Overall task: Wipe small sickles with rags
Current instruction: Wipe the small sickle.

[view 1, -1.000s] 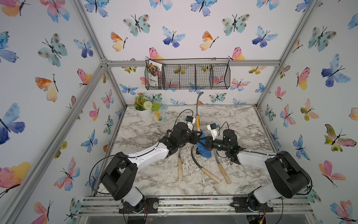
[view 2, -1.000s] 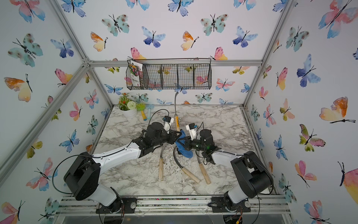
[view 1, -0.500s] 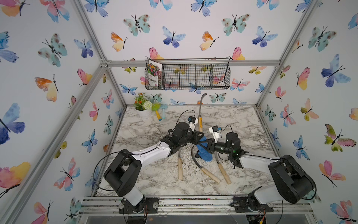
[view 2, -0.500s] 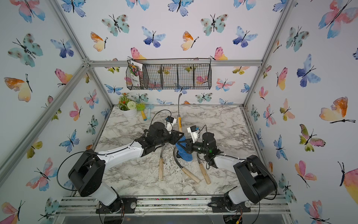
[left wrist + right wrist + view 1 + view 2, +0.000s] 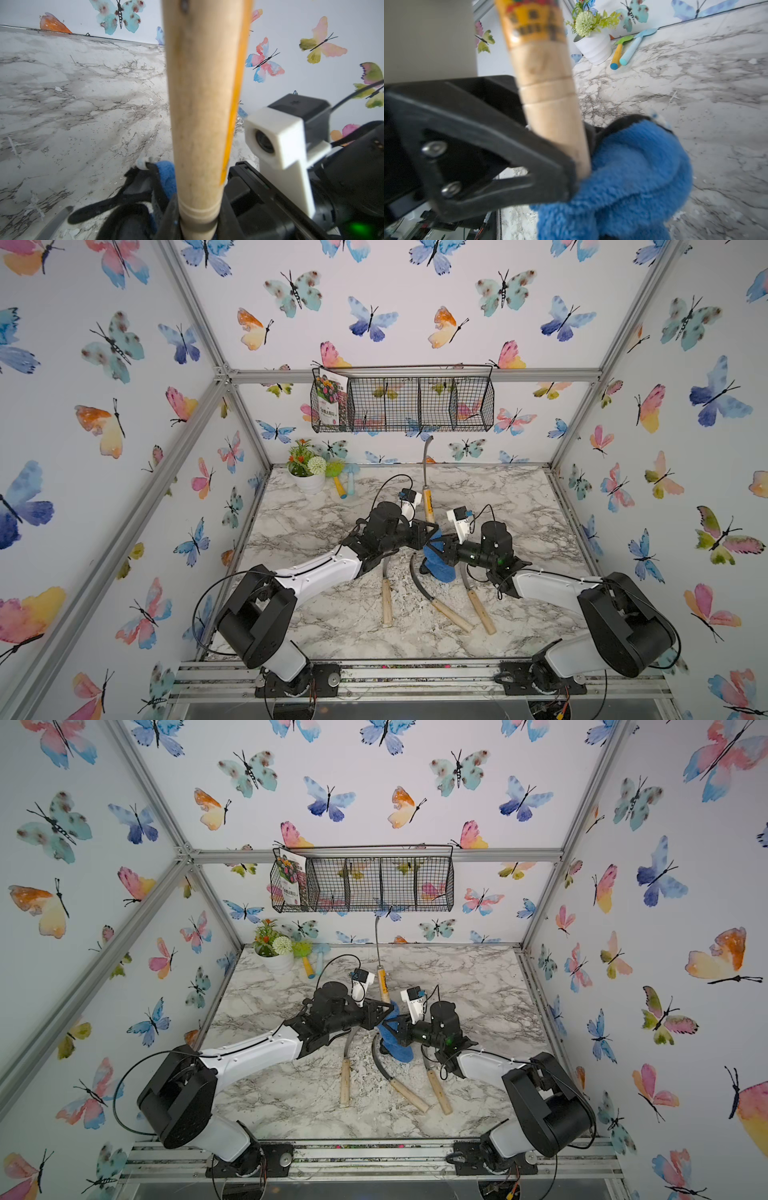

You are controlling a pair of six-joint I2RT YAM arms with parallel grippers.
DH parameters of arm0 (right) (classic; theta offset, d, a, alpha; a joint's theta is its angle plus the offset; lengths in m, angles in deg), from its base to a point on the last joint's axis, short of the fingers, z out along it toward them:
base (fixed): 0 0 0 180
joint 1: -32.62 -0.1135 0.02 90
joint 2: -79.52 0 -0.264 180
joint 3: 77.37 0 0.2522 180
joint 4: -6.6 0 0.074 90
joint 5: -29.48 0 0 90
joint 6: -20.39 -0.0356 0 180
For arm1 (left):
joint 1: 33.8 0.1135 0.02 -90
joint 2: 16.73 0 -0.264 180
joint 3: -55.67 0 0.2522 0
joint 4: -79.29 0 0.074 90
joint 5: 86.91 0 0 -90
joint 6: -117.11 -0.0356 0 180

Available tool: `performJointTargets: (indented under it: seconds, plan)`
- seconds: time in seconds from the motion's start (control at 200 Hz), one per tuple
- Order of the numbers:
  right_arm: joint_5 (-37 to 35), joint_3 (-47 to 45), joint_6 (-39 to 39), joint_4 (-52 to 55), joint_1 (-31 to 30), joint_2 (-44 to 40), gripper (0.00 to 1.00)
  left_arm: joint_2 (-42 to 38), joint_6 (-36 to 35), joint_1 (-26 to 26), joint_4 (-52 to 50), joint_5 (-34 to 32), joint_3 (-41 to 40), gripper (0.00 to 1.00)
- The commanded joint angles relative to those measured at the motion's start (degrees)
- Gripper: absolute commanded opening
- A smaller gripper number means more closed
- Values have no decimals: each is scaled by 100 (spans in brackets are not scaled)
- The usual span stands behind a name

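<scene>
In both top views the left fingers (image 5: 423,532) are closed on the butt of one small sickle (image 5: 428,506), holding it upright, blade uppermost. Three other sickles (image 5: 451,615) lie flat on the surface (image 5: 332,510). The right fingers (image 5: 448,546) are shut on the blue rag (image 5: 439,568), beside that handle. The left wrist view shows only the handle's end gripped, so sideways rubbing could lever it loose. In the right wrist view the handle is pale grooved wood, the rag fluffy and bunched.
</scene>
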Motion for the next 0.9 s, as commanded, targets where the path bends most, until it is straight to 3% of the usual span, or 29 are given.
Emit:
performJointTargets:
  seconds: [0.0, 0.135, 0.34, 0.501, 0.731, 0.896]
  plan:
    - [-203, 74, 30, -213, 79, -113, 2, -129, 134, -87, 29, 436, -7, 0]
    - [154, 20, 15, -385, 69, -230, 2, -39, 102, -87, -11, 407, 28, 0]
    - [-368, -434, 23, -518, 74, -839, 2, 144, 47, -87, -170, 384, 160, 0]
    - [581, -279, -273, -939, -10, -484, 2, 136, 22, -92, -157, 374, 143, 0]
    - [-55, -483, 2, -749, -70, -861, 2, 171, -40, -94, -220, 349, 186, 0]
    - [560, -304, -302, -986, -79, -497, 2, 131, -33, -86, -222, 366, 173, 0]
